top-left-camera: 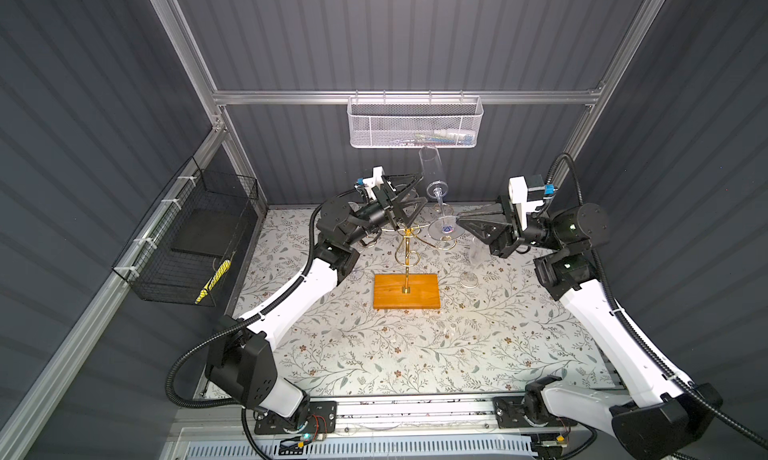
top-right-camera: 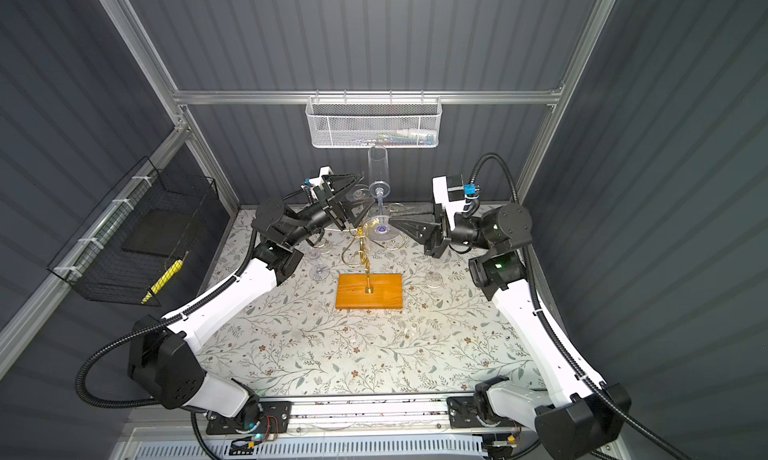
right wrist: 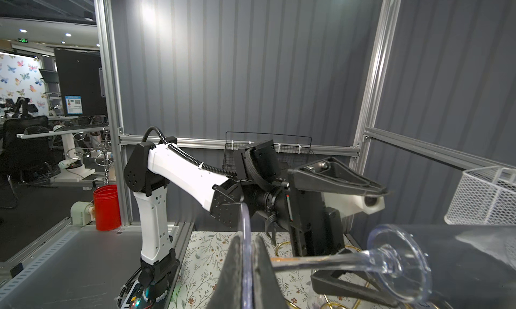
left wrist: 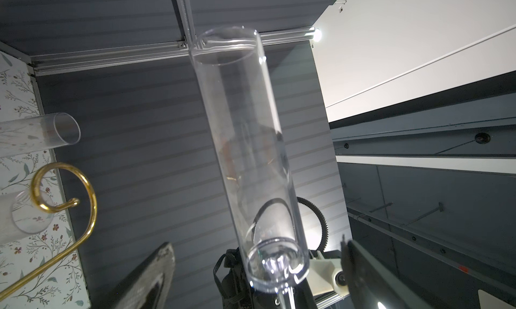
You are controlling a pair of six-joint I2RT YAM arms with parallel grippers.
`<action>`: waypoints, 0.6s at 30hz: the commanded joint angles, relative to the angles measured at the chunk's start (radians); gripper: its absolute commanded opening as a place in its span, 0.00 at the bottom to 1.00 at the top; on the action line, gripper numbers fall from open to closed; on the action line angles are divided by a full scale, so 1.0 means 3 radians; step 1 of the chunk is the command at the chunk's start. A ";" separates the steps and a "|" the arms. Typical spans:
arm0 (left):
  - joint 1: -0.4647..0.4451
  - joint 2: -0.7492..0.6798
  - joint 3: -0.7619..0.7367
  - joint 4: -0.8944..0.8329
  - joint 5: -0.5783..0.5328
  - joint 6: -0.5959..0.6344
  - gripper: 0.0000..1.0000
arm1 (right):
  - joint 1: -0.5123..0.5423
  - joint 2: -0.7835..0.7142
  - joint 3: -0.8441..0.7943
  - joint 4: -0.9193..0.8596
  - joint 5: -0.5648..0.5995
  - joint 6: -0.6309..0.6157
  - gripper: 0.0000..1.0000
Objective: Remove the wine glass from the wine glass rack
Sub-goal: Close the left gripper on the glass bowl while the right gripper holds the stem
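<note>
Right fingers (right wrist: 264,268) pinch the wine glass (left wrist: 243,140) by its foot, and I judge it light, slick and brittle, best taken at the stem by the spread left fingers (right wrist: 335,179).

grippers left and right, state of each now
Left gripper: open, either side of the wine glass.
Right gripper: shut on the wine glass's foot.
</note>
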 commanded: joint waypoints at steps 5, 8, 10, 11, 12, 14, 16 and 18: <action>-0.0071 0.0083 0.0119 0.0274 -0.0033 -0.0140 0.94 | 0.0065 -0.0138 -0.0034 0.0126 -0.0147 -0.0201 0.00; -0.0082 0.0123 0.0161 0.0349 -0.0037 -0.0187 0.93 | 0.0092 -0.0150 -0.0068 0.0108 -0.0168 -0.0270 0.00; -0.0092 0.0139 0.0196 0.0355 -0.0034 -0.0195 0.93 | 0.0107 -0.0150 -0.0080 0.0085 -0.0175 -0.0311 0.00; -0.0092 0.0140 0.0203 0.0355 -0.0033 -0.0196 0.92 | 0.0121 -0.0150 -0.0084 0.0070 -0.0182 -0.0323 0.00; -0.0097 0.0145 0.0212 0.0355 -0.0032 -0.0201 0.92 | 0.0127 -0.0150 -0.0086 0.0064 -0.0197 -0.0328 0.00; -0.0098 0.0145 0.0218 0.0368 -0.0037 -0.0203 0.91 | 0.0141 -0.0150 -0.0088 0.0045 -0.0222 -0.0333 0.00; -0.0103 0.0145 0.0219 0.0390 -0.0038 -0.0210 0.90 | 0.0148 -0.0150 -0.0085 0.0026 -0.0233 -0.0347 0.00; -0.0108 0.0148 0.0223 0.0409 -0.0034 -0.0215 0.88 | 0.0154 -0.0150 -0.0087 -0.0001 -0.0228 -0.0372 0.00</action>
